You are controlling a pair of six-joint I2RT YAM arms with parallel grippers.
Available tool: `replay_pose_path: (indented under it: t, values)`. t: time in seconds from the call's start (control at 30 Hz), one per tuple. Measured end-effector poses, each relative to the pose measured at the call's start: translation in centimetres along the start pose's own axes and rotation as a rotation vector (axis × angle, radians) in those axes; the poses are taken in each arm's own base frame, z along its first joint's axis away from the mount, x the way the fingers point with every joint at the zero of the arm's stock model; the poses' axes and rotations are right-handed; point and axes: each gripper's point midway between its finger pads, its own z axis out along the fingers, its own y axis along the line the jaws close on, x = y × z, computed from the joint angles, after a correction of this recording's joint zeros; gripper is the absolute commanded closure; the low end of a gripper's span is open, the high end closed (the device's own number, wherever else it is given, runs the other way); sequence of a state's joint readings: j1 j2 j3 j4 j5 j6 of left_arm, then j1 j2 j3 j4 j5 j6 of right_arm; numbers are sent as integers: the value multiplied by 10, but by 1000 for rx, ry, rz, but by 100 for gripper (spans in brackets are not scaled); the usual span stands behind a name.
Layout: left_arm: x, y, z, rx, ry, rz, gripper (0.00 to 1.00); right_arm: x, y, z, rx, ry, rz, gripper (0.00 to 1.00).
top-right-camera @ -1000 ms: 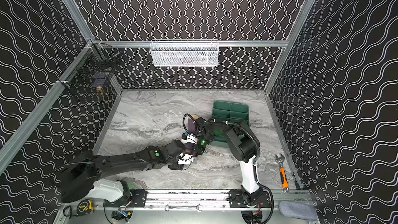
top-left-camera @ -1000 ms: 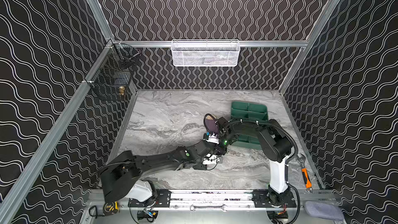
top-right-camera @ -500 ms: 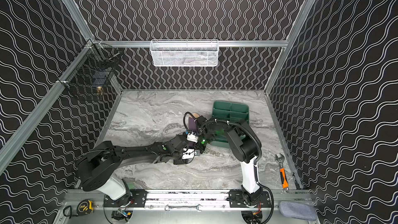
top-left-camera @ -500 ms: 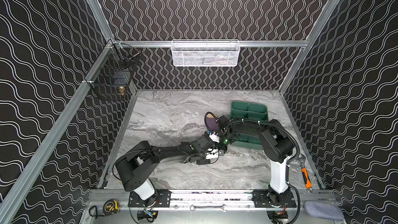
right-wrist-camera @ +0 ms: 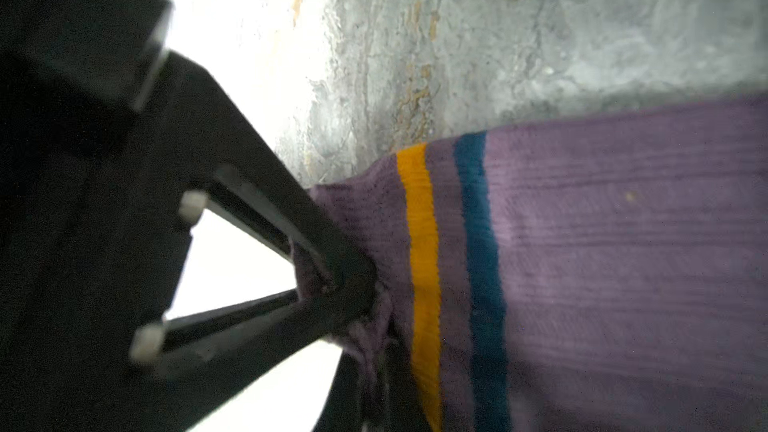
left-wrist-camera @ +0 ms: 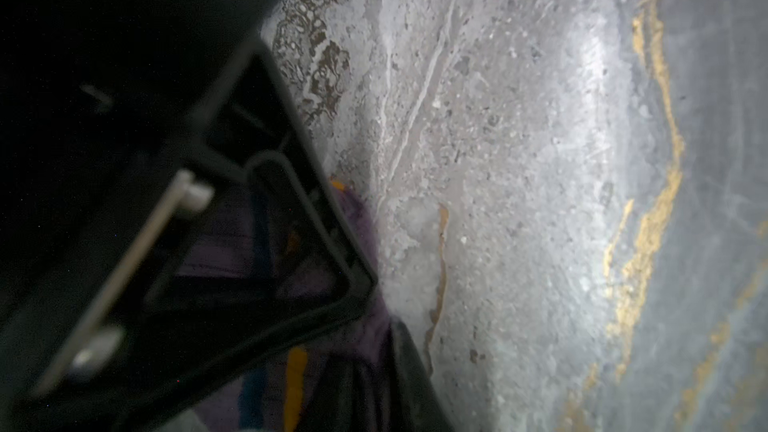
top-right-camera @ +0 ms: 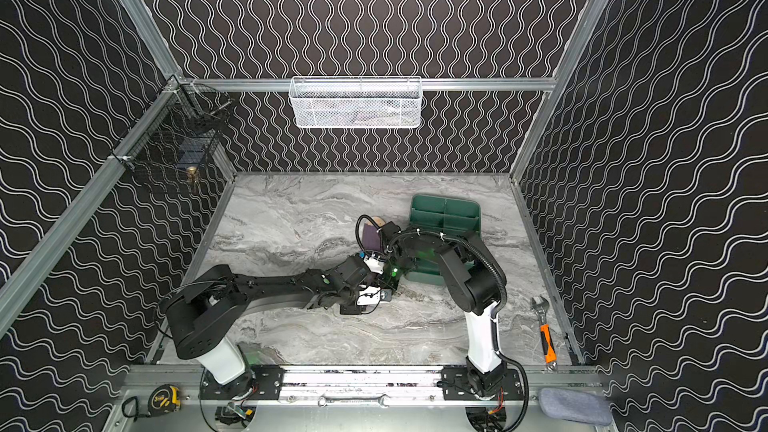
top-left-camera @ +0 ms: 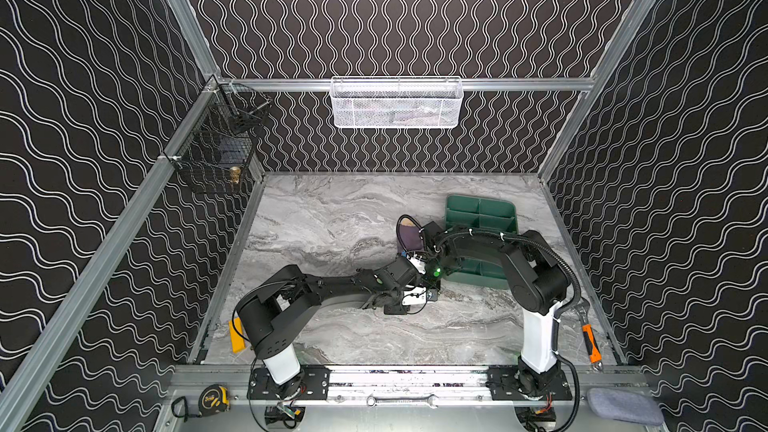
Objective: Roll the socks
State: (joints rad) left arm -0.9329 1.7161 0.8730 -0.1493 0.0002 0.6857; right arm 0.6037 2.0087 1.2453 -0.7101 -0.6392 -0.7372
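Note:
A purple ribbed sock [right-wrist-camera: 623, 243] with an orange and a navy stripe lies on the marble table. In both top views its tan toe end [top-left-camera: 409, 223] points to the back, just left of the green tray. My right gripper [right-wrist-camera: 380, 317] is shut on the sock's cuff edge beside the orange stripe. My left gripper [left-wrist-camera: 384, 326] is closed on bunched purple fabric of the same sock [left-wrist-camera: 357, 218], close to the right one. In a top view both grippers meet at the sock's near end, left gripper [top-left-camera: 409, 263] and right gripper [top-left-camera: 424, 257]. The arms hide most of the sock there.
A green divided tray [top-left-camera: 480, 218] sits right behind the right arm. A white mesh basket [top-left-camera: 395, 103] hangs on the back wall and a black wire basket [top-left-camera: 216, 147] at the back left. An orange-handled wrench [top-left-camera: 590, 338] lies front right, a yellow block [top-left-camera: 236, 334] front left.
The left arm reached further in and its gripper moved down. Its gripper went from open to closed on the sock's cuff end. The right arm stayed put.

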Motion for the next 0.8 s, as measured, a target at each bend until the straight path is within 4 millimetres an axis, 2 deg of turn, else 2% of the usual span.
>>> replay_pose_path:
  t: [0.13, 0.3, 0.33, 0.37, 0.4, 0.47, 0.53, 0.57, 0.63, 0.73, 0.8]
  values:
    - [2, 4, -1, -14, 25, 0, 100, -3, -4, -1, 17, -9, -22, 100]
    - [6, 10, -5, -16, 63, -11, 100, -9, -10, -3, 48, -28, -50, 100]
    - [7, 10, -6, -8, 71, -15, 100, -11, -11, -4, 57, -34, -56, 94]
    - [10, 11, -8, 3, 84, -23, 100, -14, -13, -4, 67, -41, -61, 79]
    - [12, 12, -11, 16, 96, -37, 100, -16, -15, -5, 78, -50, -68, 72]
    - [18, 9, -16, 65, 120, -110, 100, -21, -21, -9, 121, -65, -69, 65]
    - [23, 7, -21, 108, 140, -182, 100, -30, -28, -16, 178, -89, -97, 57]
    - [34, 3, -24, 136, 185, -238, 100, -32, -28, -21, 203, -93, -101, 55]
    - [53, -3, -29, 184, 258, -318, 100, -32, -29, -31, 253, -94, -104, 55]
    - [63, -2, -32, 235, 284, -415, 100, -38, -30, -55, 339, -135, -112, 55]
    - [72, 10, -31, 210, 302, -536, 100, -37, -18, -76, 356, -173, -119, 55]
